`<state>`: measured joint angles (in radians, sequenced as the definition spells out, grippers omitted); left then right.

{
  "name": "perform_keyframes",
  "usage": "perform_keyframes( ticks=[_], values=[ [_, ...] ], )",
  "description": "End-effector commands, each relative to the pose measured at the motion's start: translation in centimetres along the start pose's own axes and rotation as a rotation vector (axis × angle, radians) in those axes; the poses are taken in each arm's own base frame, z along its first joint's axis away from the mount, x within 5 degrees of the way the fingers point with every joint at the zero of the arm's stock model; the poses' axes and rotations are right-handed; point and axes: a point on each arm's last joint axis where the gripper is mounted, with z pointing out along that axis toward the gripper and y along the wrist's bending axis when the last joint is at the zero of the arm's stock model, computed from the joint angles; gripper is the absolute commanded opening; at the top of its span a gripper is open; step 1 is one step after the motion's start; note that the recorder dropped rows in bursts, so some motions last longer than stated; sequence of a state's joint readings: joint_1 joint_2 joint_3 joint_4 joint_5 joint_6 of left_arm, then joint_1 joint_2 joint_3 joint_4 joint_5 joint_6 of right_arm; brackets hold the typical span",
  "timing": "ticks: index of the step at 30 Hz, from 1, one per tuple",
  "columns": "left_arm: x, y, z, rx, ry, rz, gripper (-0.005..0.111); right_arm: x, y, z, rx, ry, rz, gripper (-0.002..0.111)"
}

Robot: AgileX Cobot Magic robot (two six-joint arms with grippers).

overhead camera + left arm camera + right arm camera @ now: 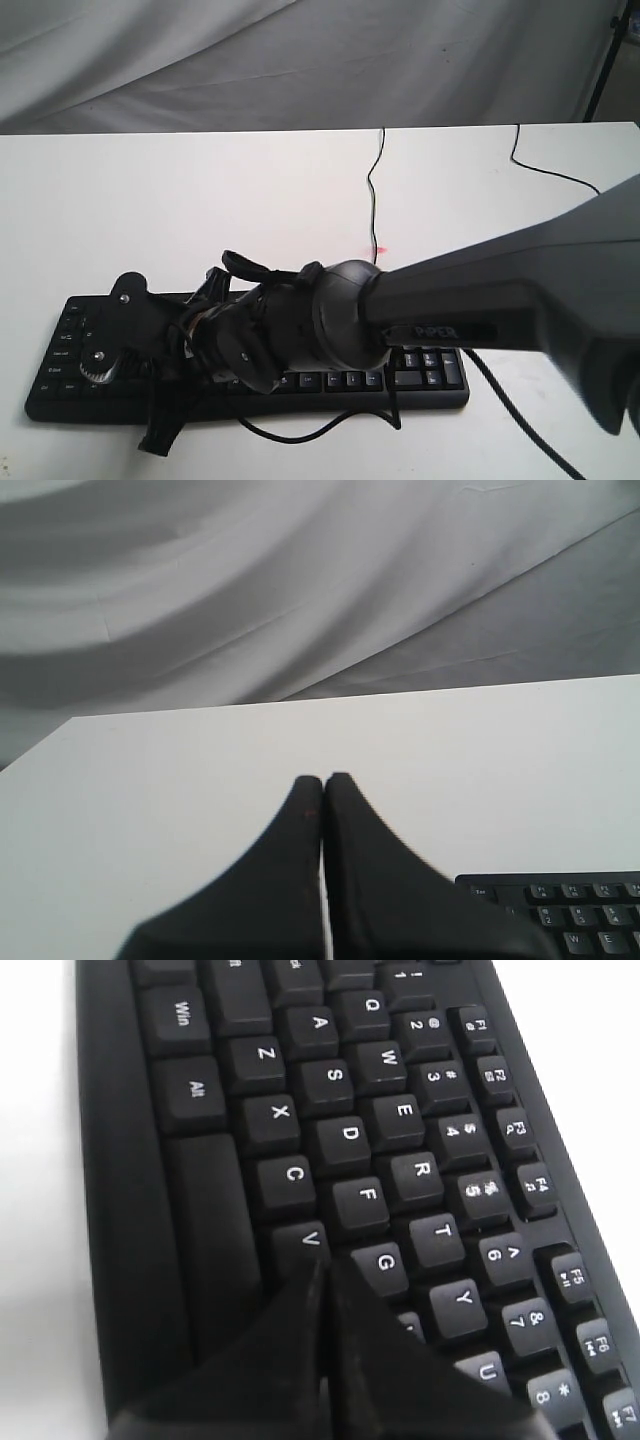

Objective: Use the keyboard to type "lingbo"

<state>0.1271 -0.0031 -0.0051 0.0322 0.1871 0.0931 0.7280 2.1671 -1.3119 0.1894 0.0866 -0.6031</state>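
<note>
The black keyboard (432, 376) lies along the near side of the white table (150, 200). My right arm (500, 285) reaches across it from the right, and its wrist hides the middle keys. In the right wrist view my right gripper (325, 1266) is shut with nothing in it. Its tips are low over the keyboard (350, 1130), just past the V key (304, 1241) and beside the G key (383, 1264). My left gripper (322, 778) is also shut and empty. It points over bare table, with the Esc corner of the keyboard (580, 912) beside it.
A thin black cable (372, 190) runs from the keyboard to the table's far edge. A second cable (545, 168) lies at the far right. Another cable loops off the keyboard's front (300, 436). A grey cloth (300, 60) hangs behind the table.
</note>
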Motion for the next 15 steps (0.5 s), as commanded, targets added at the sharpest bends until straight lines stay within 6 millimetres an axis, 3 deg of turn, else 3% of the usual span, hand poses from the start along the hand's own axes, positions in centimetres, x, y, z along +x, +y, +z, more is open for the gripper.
perform_keyframes(
  ticks=[1, 10, 15],
  values=[
    [0.1, 0.0, 0.1, 0.004, 0.003, -0.003, 0.001, 0.2, -0.3, 0.0, 0.000, 0.008, 0.011, 0.000],
    [0.1, 0.0, 0.1, 0.004, 0.003, -0.003, 0.001, -2.1, -1.3, -3.0, 0.036, -0.070, 0.011, 0.000],
    [0.1, 0.0, 0.1, 0.004, 0.003, -0.003, 0.001, -2.0, -2.8, -4.1, 0.065, -0.082, 0.033, 0.000]
  ],
)
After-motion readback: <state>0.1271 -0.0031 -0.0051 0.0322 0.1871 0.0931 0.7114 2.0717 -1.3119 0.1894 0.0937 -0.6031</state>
